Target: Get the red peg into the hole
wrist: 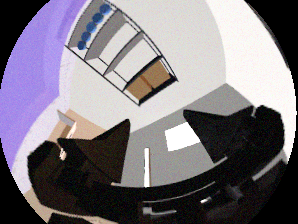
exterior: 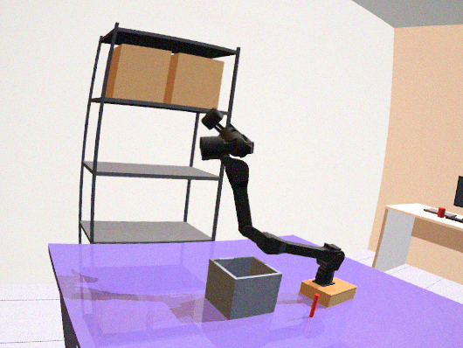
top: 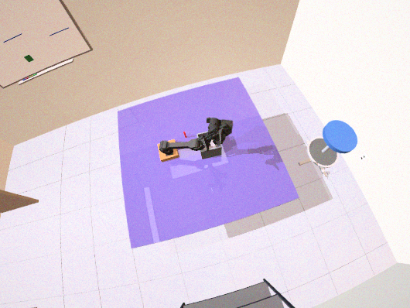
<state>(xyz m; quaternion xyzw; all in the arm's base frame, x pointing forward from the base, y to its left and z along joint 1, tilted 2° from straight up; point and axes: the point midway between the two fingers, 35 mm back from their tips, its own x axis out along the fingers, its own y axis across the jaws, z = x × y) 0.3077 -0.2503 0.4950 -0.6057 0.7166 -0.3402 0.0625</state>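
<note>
We seem to be in a lab or workshop-like room.
We see a black robot arm on a purple table, a metal shelf rack holding cartons, a whiteboard on the beige wall, a blue round stool, and a desk carrying a monitor.

Can't read any text, label, brand, number or sign in the top, exterior or wrist view.
</note>
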